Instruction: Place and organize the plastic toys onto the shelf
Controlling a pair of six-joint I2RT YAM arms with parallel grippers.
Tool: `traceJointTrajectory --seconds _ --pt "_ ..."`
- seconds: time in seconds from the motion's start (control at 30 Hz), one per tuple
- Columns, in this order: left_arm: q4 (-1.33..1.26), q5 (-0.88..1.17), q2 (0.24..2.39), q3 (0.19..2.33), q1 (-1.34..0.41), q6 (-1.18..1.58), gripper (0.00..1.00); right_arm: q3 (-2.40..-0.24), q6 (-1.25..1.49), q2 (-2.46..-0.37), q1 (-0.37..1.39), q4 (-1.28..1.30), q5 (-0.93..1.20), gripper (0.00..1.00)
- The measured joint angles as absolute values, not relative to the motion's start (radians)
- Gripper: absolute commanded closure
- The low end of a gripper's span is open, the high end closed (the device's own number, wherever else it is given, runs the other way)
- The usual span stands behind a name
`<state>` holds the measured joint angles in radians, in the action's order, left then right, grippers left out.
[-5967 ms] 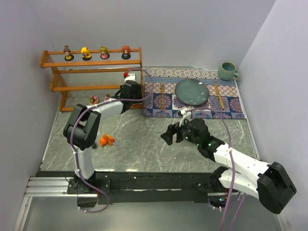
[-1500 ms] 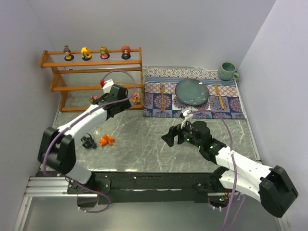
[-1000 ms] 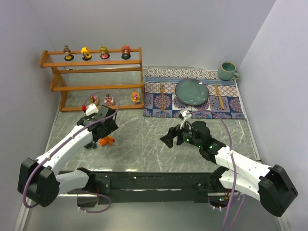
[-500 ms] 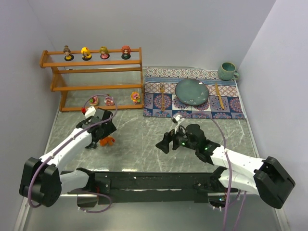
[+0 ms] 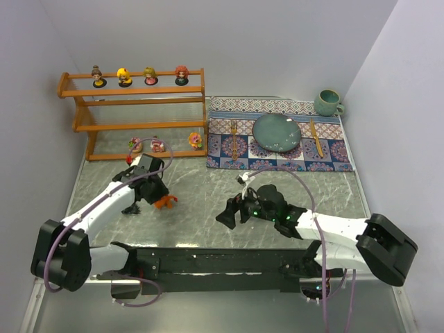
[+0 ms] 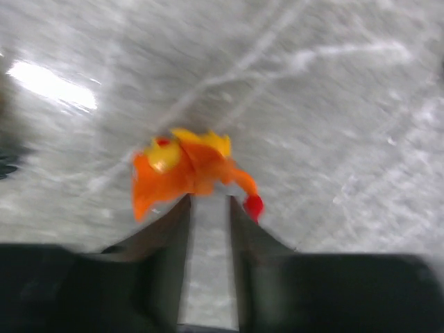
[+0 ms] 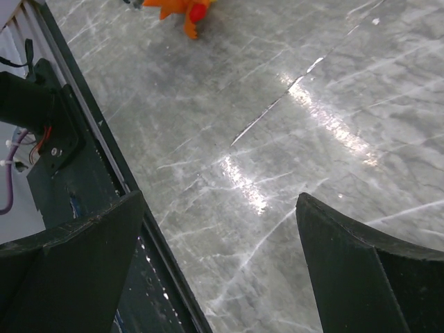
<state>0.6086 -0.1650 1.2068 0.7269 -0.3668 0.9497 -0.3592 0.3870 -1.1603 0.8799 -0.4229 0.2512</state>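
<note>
shelf (image 5: 132, 101) top tier: 4 dolls (image 5: 125, 77) | bottom tier: 3 round toys (image 5: 158, 145) | 1 orange creature (image 6: 187, 173) is pinched by the narrowed left gripper (image 6: 208, 202) | right gripper (image 7: 220, 201) is spread wide

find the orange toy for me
Top view, left side: the orange creature is at the left gripper's tips, in front of the shelf, a dark toy just left of it.

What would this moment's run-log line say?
Left jaws: pinching orange toy | Right jaws: open, empty | Shelf top: four dolls
</note>
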Motion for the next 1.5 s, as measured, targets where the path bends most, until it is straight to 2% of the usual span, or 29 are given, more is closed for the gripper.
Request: traceJointTrajectory --seconds 0.13,0.23,0.63,0.67,0.8,0.83,1.0,1.03,1.13,1.3,1.5 --pt "0.598 -0.105 1.205 0.741 -0.392 0.977 0.90 -0.363 0.404 -1.224 0.895 -0.477 0.252 0.03" --pt "0.587 -0.076 1.219 0.759 -0.423 0.991 0.91 -0.378 0.411 -1.267 0.903 -0.504 0.255 0.03" --pt "0.663 -0.153 1.243 0.899 -0.450 0.957 0.66 -0.473 0.424 -1.457 0.934 -0.648 0.305 0.04" --pt "0.667 -0.159 1.235 0.900 -0.439 0.947 0.58 -0.492 0.427 -1.489 0.934 -0.666 0.313 0.04" --pt "0.692 -0.193 1.197 0.904 -0.385 0.903 0.40 -0.593 0.439 -1.628 0.936 -0.723 0.349 0.07" --pt "0.699 -0.205 1.185 0.905 -0.372 0.892 0.31 -0.616 0.443 -1.655 0.936 -0.734 0.356 0.09" --pt "0.722 -0.239 1.103 0.918 -0.355 0.847 0.19 -0.771 0.463 -1.825 0.938 -0.803 0.394 0.13" --pt "0.724 -0.244 1.085 0.918 -0.355 0.839 0.12 -0.796 0.464 -1.853 0.938 -0.807 0.401 0.15" --pt "0.725 -0.256 1.023 0.918 -0.355 0.820 0.08 -0.888 0.471 -1.943 0.939 -0.809 0.417 0.20" --pt "0.714 -0.260 0.939 0.916 -0.354 0.789 0.06 -0.991 0.482 -2.052 0.940 -0.809 0.440 0.27" --pt "0.688 -0.259 0.891 0.902 -0.354 0.751 0.04 -1.045 0.482 -2.119 0.940 -0.799 0.455 0.46"
